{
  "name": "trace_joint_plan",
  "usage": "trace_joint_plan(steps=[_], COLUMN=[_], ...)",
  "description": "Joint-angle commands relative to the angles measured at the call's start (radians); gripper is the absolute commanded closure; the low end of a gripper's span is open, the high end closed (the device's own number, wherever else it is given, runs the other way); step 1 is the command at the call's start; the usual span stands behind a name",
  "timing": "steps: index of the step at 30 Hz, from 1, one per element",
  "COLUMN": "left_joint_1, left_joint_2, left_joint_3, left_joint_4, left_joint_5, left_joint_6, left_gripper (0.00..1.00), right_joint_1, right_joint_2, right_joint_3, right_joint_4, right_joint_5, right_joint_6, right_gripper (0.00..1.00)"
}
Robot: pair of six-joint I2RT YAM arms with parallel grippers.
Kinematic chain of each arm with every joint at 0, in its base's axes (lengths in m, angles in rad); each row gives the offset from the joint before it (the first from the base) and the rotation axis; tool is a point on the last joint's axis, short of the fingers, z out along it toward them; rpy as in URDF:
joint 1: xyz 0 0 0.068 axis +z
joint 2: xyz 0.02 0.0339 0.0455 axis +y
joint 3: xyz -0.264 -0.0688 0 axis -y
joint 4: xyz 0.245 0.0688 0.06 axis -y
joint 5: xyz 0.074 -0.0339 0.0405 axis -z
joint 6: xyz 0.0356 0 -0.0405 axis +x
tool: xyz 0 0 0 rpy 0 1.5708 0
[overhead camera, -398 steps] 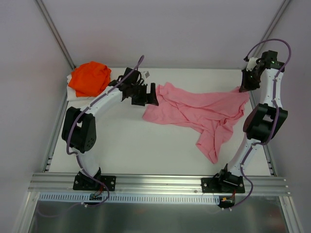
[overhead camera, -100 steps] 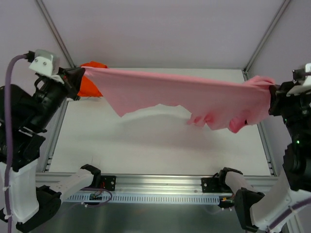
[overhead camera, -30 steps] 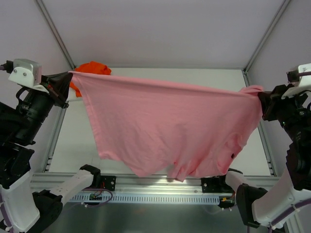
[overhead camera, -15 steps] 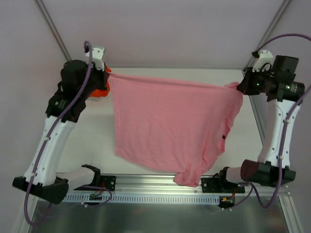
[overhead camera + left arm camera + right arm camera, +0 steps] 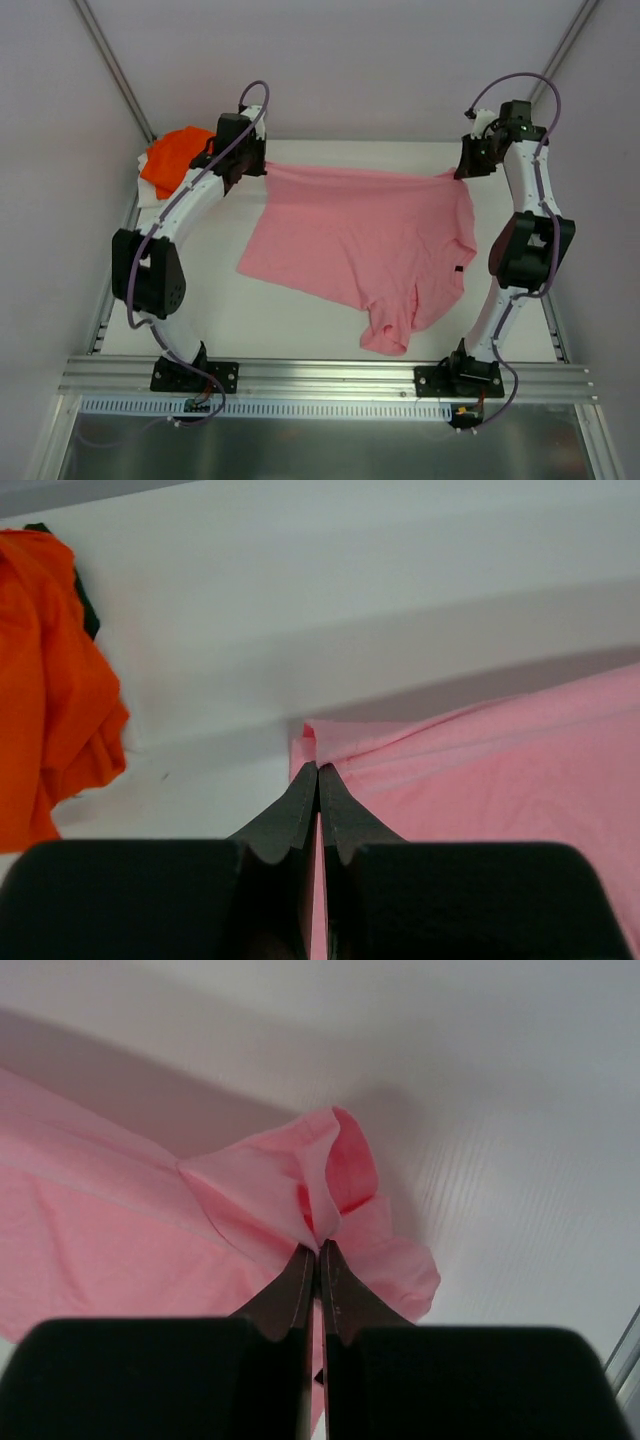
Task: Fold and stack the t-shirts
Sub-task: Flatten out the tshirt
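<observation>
The pink t-shirt (image 5: 360, 235) lies spread over the table, its far edge stretched between both arms near the back. My left gripper (image 5: 262, 166) is shut on its far left corner; in the left wrist view the closed fingertips (image 5: 318, 770) pinch pink cloth (image 5: 480, 760). My right gripper (image 5: 463, 173) is shut on the far right corner, where the right wrist view shows bunched pink fabric (image 5: 300, 1185) above the closed gripper (image 5: 319, 1247). The orange t-shirt (image 5: 175, 157) sits crumpled at the far left corner and fills the left side (image 5: 50, 680) of the left wrist view.
The white table (image 5: 200, 300) ends at a metal rail (image 5: 320, 375) along the near edge. Grey walls stand close behind and beside it. The orange shirt rests on a white cloth-like layer (image 5: 148, 196) at the left edge.
Both arms have swung from high and near down to the table's far side. The pink shirt, which hung in the air, now lies spread on the table with its far edge taut.
</observation>
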Motion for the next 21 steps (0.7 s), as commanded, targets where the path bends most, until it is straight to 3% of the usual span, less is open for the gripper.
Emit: trace_joint_plan(steps=[1,7,17,18,20,21], left_joint_1=[0.014,0.014,0.011,0.011,0.011,0.011], left_joint_2=[0.126,0.364,0.579,0.588,0.607,0.607], left_joint_3=[0.098,0.273,0.421,0.436,0.447,0.445], left_joint_4=[0.104,0.132,0.261,0.288,0.317,0.325], left_joint_5=[0.042,0.059,-0.057,-0.068,-0.076,-0.077], left_joint_6=[-0.045,-0.068,-0.076,-0.070,-0.053,-0.048], left_gripper=[1.00,1.00,1.00,0.96,0.75,0.41], right_joint_1=[0.009,0.033,0.070,0.073,0.081,0.082], right_joint_2=[0.099,0.281,0.407,0.415,0.444,0.452], right_joint_3=[0.153,0.258,0.298,0.315,0.348,0.377], right_joint_4=[0.037,0.081,0.360,0.385,0.429,0.440], right_joint_5=[0.027,0.065,0.215,0.232,0.293,0.328], right_joint_6=[-0.044,-0.061,-0.075,-0.080,-0.084,-0.080], right_gripper=[1.00,0.99,1.00,0.99,0.81,0.50])
